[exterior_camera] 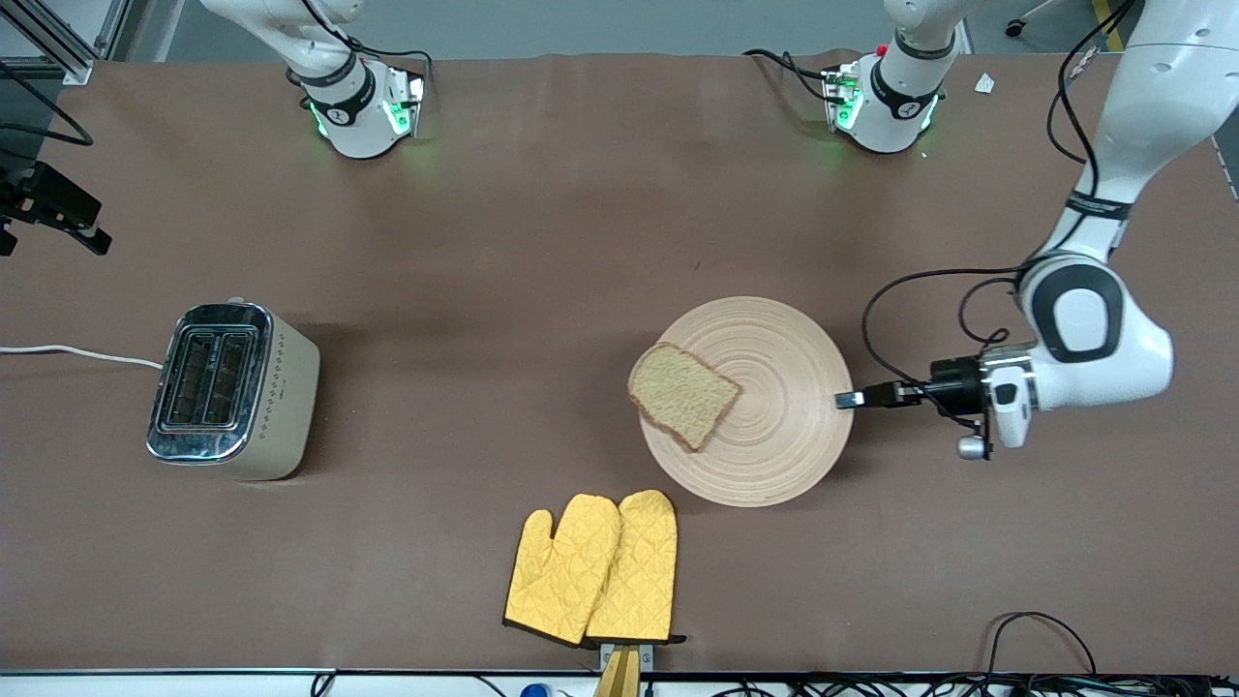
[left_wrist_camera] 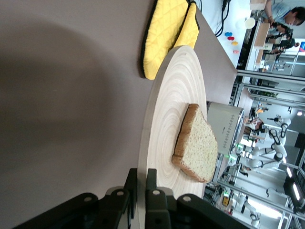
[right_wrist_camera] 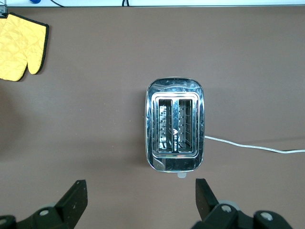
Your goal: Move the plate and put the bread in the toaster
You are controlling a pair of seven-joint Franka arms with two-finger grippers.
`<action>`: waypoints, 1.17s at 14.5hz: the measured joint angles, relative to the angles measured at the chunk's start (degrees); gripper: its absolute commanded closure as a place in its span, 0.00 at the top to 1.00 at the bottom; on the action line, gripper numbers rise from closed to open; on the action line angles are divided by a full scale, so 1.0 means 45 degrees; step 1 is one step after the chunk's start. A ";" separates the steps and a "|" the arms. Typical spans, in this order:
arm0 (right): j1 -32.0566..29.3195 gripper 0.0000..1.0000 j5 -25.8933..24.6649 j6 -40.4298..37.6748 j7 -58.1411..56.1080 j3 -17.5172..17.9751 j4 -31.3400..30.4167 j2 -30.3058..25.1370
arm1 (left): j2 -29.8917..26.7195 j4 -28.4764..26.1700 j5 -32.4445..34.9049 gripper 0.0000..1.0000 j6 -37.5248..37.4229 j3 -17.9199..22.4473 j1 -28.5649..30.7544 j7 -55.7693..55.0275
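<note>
The pale wooden plate [exterior_camera: 774, 436] is held up over mid-table with the brown bread slice [exterior_camera: 682, 395] on it, at the side toward the right arm's end. My left gripper [exterior_camera: 850, 398] is shut on the plate's rim at the side toward the left arm's end. In the left wrist view its fingers [left_wrist_camera: 152, 183] clamp the rim of the plate [left_wrist_camera: 167, 124], and the bread [left_wrist_camera: 198, 145] lies flat. The toaster [exterior_camera: 232, 387] stands toward the right arm's end, both slots empty. My right gripper [right_wrist_camera: 140, 200] is open and empty, high over the table beside the toaster [right_wrist_camera: 175, 124].
A pair of yellow oven mitts [exterior_camera: 595, 571] lies nearer the front camera than the plate, close to the table's front edge. The toaster's white cord [exterior_camera: 77, 353] runs off toward the right arm's end of the table.
</note>
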 measured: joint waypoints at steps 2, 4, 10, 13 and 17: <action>-0.0004 1.00 -0.0001 -0.0004 0.0000 -0.0003 -0.0006 0.0000 | 0.0065 -0.0500 -0.0529 0.00 0.1693 -0.1056 -0.0109 0.0000; -0.0007 1.00 -0.0001 -0.0007 0.0000 -0.0005 -0.0017 0.0002 | 0.0267 -0.0748 -0.0948 0.00 0.3161 -0.1604 -0.0693 0.0000; -0.0012 1.00 -0.0001 -0.0048 0.0002 -0.0008 -0.0075 0.0025 | 0.1367 -0.0502 -0.3234 0.00 0.7091 -0.1673 -0.4164 0.0378; -0.0018 1.00 -0.0001 -0.0188 0.0002 -0.0015 -0.0142 0.0107 | 0.1886 -0.0048 -0.3811 0.00 0.8041 -0.1660 -0.5251 0.0562; 0.0006 1.00 0.0033 -0.0857 0.0004 0.0076 -0.0183 0.0473 | 0.2783 0.0570 -0.3904 0.00 0.8998 -0.1645 -0.6180 0.0581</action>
